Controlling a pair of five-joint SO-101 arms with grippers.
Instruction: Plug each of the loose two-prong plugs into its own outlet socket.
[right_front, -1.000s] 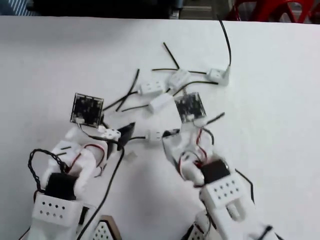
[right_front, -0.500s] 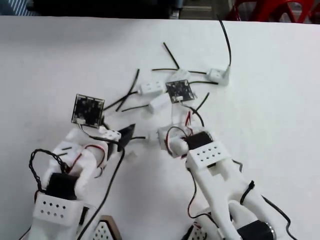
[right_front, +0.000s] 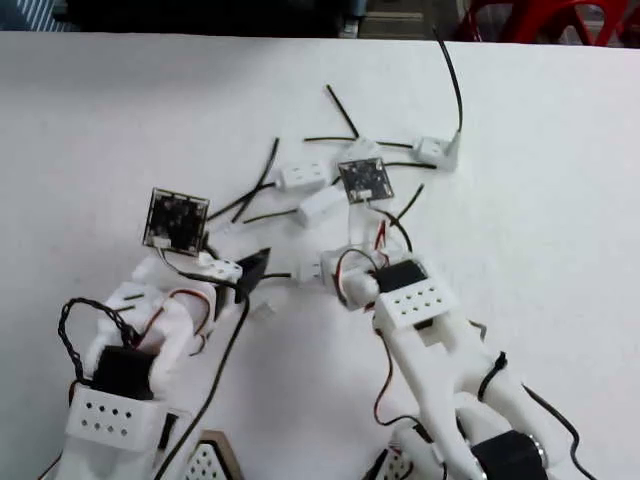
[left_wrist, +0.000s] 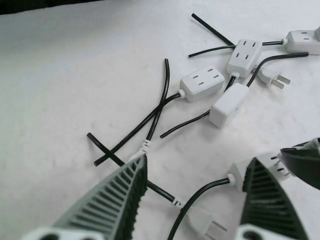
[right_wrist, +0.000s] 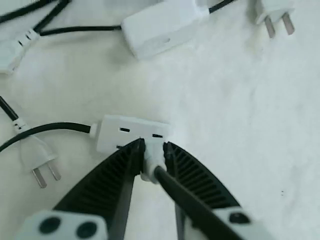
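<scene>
In the right wrist view my right gripper (right_wrist: 152, 147) is shut on a white two-prong plug (right_wrist: 152, 159) with a black cord. The plug's front is pressed against the slotted face of a white outlet socket (right_wrist: 131, 133). From above, that socket (right_front: 307, 270) lies at the table's centre, with the right gripper (right_front: 335, 273) beside it. My left gripper (left_wrist: 197, 165) stands open just left of the same socket (left_wrist: 246, 170), nothing between its fingers. A loose plug (left_wrist: 205, 222) lies below it. Three more sockets (left_wrist: 201, 83), (left_wrist: 244, 50), (left_wrist: 228, 104) lie farther back.
Another loose plug (left_wrist: 274, 79) lies by the far sockets, and a further socket (right_front: 435, 150) with a long black cord sits at the back right. Short black cords (right_front: 262, 180) cross the table's middle. The table's back edge (right_front: 200, 33) is far off.
The right arm has stretched forward and left, bringing its wrist down over the central socket with the plug in its grip. The left arm has kept still.
</scene>
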